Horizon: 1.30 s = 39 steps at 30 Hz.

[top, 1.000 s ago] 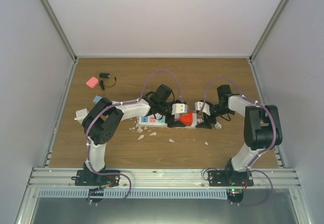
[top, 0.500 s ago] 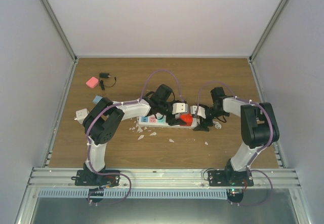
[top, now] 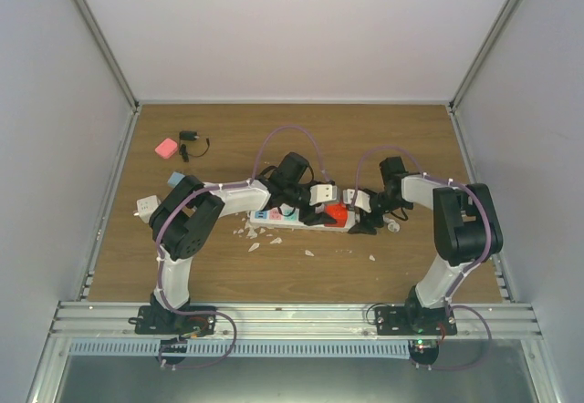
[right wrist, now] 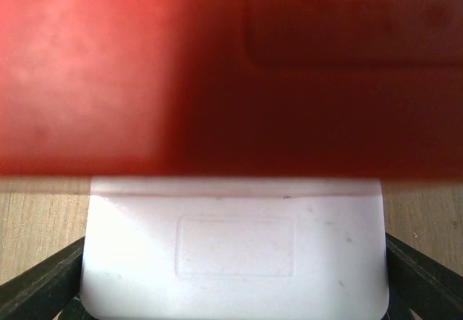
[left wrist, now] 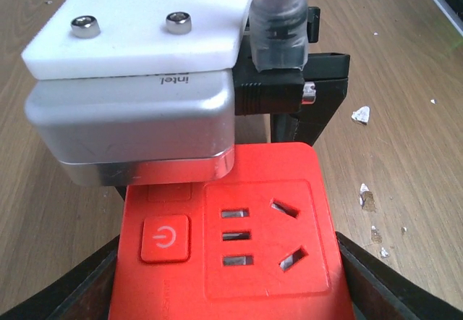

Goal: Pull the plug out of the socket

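Socket: the white strip lies mid-desk, running from 9 to 3 o'clock.
Plug: a red block with its own outlet face, seated at the strip's 3 o'clock end.
Left pincer: its fingers flank the plug's sides, likely set to pull it; they are clamped on it.
Right pincer: it straddles the strip's white end beside the plug, probably to pin it down; its grip cannot be told.
Containers: none seen; only the socket holds anything, namely the plug.
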Each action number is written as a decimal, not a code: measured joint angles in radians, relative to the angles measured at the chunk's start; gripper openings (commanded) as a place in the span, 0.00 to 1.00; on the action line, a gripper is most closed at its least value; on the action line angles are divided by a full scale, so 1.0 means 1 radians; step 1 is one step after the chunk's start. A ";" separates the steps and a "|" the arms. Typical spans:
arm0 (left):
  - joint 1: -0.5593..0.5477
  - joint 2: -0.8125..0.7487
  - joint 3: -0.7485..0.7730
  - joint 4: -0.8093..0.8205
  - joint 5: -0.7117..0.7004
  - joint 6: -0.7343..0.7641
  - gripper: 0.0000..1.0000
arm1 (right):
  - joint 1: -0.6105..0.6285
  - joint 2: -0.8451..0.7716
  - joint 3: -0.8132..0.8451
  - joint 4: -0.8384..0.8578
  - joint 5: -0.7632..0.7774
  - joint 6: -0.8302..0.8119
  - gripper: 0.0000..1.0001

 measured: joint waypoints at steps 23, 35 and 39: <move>0.047 -0.044 -0.061 -0.007 0.014 0.054 0.39 | -0.005 -0.095 0.074 -0.053 -0.223 0.071 0.99; 0.128 -0.100 -0.110 -0.113 0.075 0.160 0.39 | 0.040 -0.150 -0.006 0.136 -0.367 0.303 1.00; 0.137 -0.105 -0.112 -0.135 0.086 0.189 0.39 | 0.064 -0.152 -0.030 0.185 -0.360 0.354 1.00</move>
